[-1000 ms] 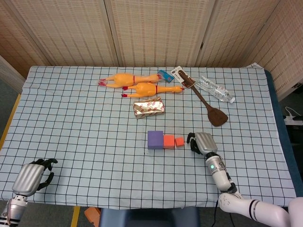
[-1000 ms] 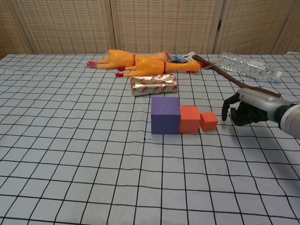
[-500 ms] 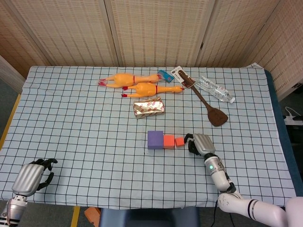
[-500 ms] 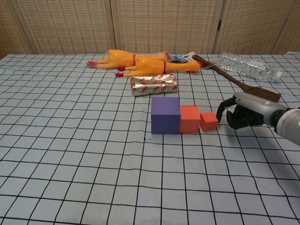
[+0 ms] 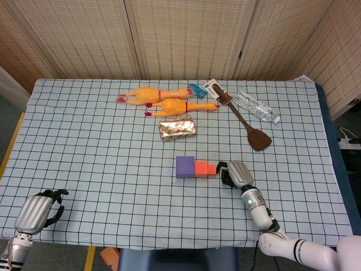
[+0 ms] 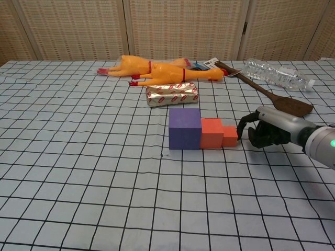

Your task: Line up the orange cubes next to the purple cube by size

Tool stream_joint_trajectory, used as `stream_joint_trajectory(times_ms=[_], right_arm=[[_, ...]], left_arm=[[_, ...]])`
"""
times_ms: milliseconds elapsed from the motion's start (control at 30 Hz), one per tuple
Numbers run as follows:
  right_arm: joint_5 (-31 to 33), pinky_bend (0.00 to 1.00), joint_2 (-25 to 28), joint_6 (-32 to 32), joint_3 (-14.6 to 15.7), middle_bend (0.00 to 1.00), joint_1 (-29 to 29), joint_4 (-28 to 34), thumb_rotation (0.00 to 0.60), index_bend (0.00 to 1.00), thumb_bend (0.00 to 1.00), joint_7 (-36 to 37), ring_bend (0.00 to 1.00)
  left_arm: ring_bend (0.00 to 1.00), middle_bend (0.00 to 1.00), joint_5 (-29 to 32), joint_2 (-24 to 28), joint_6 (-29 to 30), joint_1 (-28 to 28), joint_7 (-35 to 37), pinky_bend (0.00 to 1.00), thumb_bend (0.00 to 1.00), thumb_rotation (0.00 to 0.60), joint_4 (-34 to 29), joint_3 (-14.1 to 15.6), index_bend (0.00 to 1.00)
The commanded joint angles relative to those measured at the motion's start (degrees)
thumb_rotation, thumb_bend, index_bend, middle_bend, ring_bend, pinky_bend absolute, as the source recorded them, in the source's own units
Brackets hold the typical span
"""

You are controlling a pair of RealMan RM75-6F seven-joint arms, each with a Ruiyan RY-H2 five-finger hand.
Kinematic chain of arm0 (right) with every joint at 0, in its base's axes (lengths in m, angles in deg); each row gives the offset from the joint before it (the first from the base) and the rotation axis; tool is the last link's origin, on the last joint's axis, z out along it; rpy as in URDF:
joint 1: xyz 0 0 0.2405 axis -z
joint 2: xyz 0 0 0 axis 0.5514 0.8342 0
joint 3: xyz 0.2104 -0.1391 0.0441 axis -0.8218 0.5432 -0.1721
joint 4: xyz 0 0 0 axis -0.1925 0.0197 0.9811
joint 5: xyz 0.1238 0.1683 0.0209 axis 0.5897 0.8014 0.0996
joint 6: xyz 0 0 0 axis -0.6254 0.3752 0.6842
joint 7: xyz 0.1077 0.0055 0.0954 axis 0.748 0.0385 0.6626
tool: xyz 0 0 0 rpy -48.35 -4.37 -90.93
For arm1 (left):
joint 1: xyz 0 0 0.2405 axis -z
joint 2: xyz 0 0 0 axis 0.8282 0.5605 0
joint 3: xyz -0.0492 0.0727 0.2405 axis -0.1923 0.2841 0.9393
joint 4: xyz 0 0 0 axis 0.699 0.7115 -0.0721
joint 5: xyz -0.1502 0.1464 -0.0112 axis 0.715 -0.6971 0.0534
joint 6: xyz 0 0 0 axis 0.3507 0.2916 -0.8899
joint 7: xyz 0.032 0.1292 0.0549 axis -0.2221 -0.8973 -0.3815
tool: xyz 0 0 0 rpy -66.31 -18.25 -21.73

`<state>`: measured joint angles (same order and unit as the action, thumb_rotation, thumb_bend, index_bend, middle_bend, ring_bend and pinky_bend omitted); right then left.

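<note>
— Where are the blocks sitting right now?

— The matte purple cube (image 6: 185, 128) is standing near the middle of the black-gridded white tablecloth (image 6: 78, 172). The larger orange cube (image 6: 211, 133) is touching its right face, and the small orange cube (image 6: 230, 136) is sitting against the right face of that one, so the three are forming a row running left to right.

— And your right hand?

— My right hand (image 6: 266, 129) is lying low over the cloth just right of the small orange cube. Its dark fingers (image 6: 244, 124) are curling in toward the palm, and one fingertip is reaching to the cube's right side; from the head view (image 5: 232, 171) it looks to be touching, though I cannot tell for sure. I am holding nothing in it.

— Your left hand?

— My left hand (image 5: 38, 209) is resting at the near left corner of the table, well apart from the cubes, fingers curled in on nothing.

— What else is lying around?

— Farther back, a silver foil-wrapped packet (image 6: 172, 94) is lying behind the purple cube, two yellow rubber chickens (image 6: 157, 70) beyond it, and to the right a dark wooden spatula (image 6: 272, 95) and a clear crumpled plastic bottle (image 6: 278, 74).
</note>
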<state>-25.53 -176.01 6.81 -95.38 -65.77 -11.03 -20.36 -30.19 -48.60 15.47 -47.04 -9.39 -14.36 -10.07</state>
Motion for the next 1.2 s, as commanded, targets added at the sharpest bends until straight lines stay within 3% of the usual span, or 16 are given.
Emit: stream_joint_trajectory(times_ms=[33, 533, 633, 733, 767, 867, 1000, 1200], right_arm=[[-0.49, 0.96, -0.33, -0.19, 0.13, 1.0, 0.07, -0.41, 0.6, 0.47, 0.76, 0.54, 0.98], [-4.9, 0.96, 0.8, -3.26, 1.35, 1.0, 0.83, -0.67, 0.6, 0.42, 0.75, 0.7, 0.98], [-6.71, 0.96, 4.33, -10.46, 2.44, 1.0, 2.72, 1.65, 0.6, 0.4, 0.61, -8.89, 0.98], [-10.21, 0.94, 6.82, -24.0, 2.38, 1.0, 6.69, 5.22, 0.6, 0.39, 0.42, -18.19, 0.94], [-12.75, 0.91, 7.83, -28.84, 2.64, 0.99, 8.47, 6.16, 0.6, 0.4, 0.36, -18.08, 0.9], [-17.36, 0.86, 11.52, -35.67, 4.29, 0.87, 12.37, 7.55, 0.6, 0.41, 0.27, -14.37, 0.79], [-18.02, 0.85, 16.51, -37.02, 6.05, 0.71, 15.51, 10.06, 0.6, 0.4, 0.23, -12.86, 0.62], [-18.19, 0.77, 18.17, -37.49, 6.69, 0.54, 17.79, 9.5, 0.6, 0.37, 0.17, -12.22, 0.37]], left_arm=[[0.4, 0.5, 0.0, -0.02, -0.01, 0.01, 0.02, 0.55, 0.45, 0.6, 0.02, -0.01, 0.36], [0.4, 0.5, -0.06, 0.07, 0.0, -0.01, 0.13, 0.55, 0.45, 0.6, 0.09, 0.04, 0.36], [0.4, 0.5, 0.01, 0.19, 0.23, -0.11, 0.25, 0.55, 0.45, 0.6, 0.07, -0.05, 0.36], [0.4, 0.5, 0.03, 0.32, 0.62, -0.28, 0.31, 0.55, 0.45, 0.6, 0.0, -0.14, 0.36], [0.4, 0.5, 0.07, 0.36, 0.75, -0.33, 0.34, 0.55, 0.45, 0.6, -0.03, -0.2, 0.36], [0.4, 0.5, 0.24, 0.44, 0.8, -0.43, 0.14, 0.55, 0.45, 0.6, -0.13, -0.22, 0.36], [0.4, 0.5, 0.47, 0.52, 0.5, -0.39, -0.86, 0.55, 0.45, 0.6, -0.4, -0.2, 0.36], [0.4, 0.5, 0.51, 0.63, 0.91, -0.57, -1.82, 0.55, 0.45, 0.6, -1.21, -0.33, 0.36]])
